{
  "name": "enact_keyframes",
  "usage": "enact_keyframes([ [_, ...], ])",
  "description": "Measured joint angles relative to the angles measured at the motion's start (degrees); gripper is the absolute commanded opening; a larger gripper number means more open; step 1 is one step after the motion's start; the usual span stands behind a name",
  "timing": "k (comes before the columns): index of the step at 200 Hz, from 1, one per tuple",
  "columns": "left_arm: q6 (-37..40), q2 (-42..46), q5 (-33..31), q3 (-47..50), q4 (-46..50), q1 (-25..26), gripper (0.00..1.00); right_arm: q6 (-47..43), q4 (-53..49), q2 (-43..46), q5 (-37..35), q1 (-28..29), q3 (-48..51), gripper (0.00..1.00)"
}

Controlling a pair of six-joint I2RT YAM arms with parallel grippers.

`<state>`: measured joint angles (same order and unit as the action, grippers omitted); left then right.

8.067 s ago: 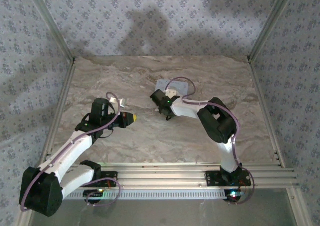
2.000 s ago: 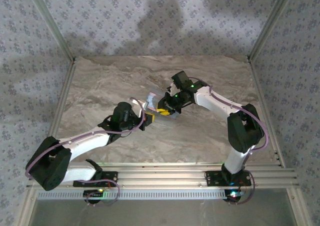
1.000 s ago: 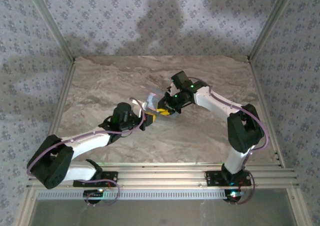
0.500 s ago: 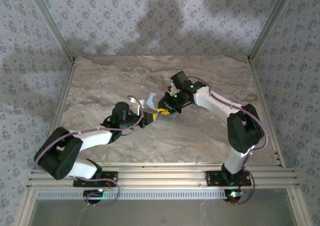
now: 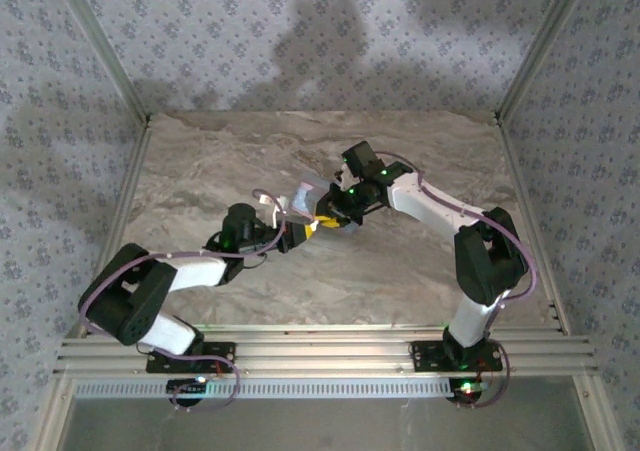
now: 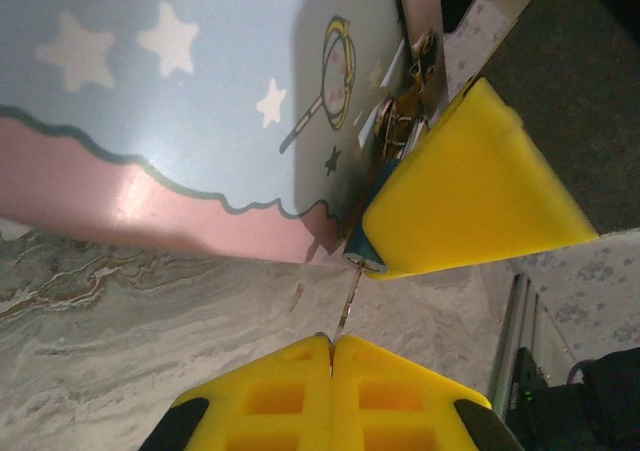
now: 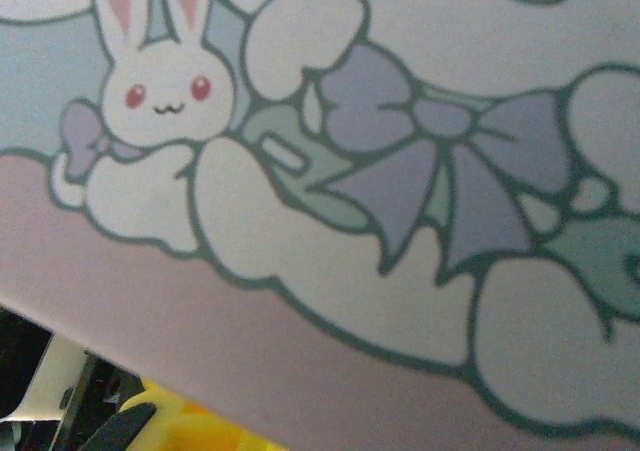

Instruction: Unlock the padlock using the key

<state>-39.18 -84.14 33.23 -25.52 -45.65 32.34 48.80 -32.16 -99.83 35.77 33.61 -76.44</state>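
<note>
My left gripper (image 6: 332,343) is shut on the thin metal key (image 6: 348,306), whose blade points up at the underside of the padlock (image 6: 368,249). The key's tip reaches the lock's round bottom face. The small dark bluish padlock hangs from the brass clasp (image 6: 405,101) of a light-blue cartoon tin (image 6: 180,101). A yellow finger (image 6: 470,191) of my right gripper presses on the padlock's side and hides most of it. From above, the left gripper (image 5: 300,233) and right gripper (image 5: 325,221) meet at mid-table beside the tilted tin (image 5: 305,193).
The tin's bunny-printed face (image 7: 350,171) sits very close to the right wrist camera, with one yellow finger (image 7: 170,426) at the bottom left. The marble tabletop (image 5: 400,271) is walled by patterned panels. A metal rail (image 5: 350,346) runs along the near edge.
The left arm has pushed forward and to the right, bringing the key up to the padlock. The right arm has lifted and turned the padlock and tin.
</note>
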Motion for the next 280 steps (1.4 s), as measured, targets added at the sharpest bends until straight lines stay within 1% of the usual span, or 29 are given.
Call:
enact_keyframes([
  [79,2.1,0.2,-1.2,0.2,-0.1,1.4,0.00,-0.4,-0.3,0.0,0.7,-0.2,0.0,0.00],
  [117,2.0,-0.1,-1.3,0.2,-0.6,1.4,0.00,-0.4,-0.3,0.0,0.6,-0.2,0.0,0.00],
  [151,2.0,0.6,-0.9,0.2,-0.2,0.3,0.00,-1.4,-0.5,0.0,0.7,-0.2,0.0,0.00],
  [188,2.1,1.0,-0.9,0.2,0.5,0.7,0.00,-1.7,-0.5,0.0,1.2,-0.1,0.0,0.00],
  [227,2.7,1.0,-3.1,0.0,0.4,2.2,0.00,-1.7,-1.0,0.0,1.4,0.4,0.0,0.00],
  [259,6.3,1.5,-8.6,0.0,1.6,4.6,0.00,-1.4,-1.1,0.0,0.6,0.4,0.2,0.00],
  [280,7.2,1.6,-10.2,0.0,1.7,5.2,0.00,-1.2,-1.0,0.0,0.2,0.4,0.3,0.00],
])
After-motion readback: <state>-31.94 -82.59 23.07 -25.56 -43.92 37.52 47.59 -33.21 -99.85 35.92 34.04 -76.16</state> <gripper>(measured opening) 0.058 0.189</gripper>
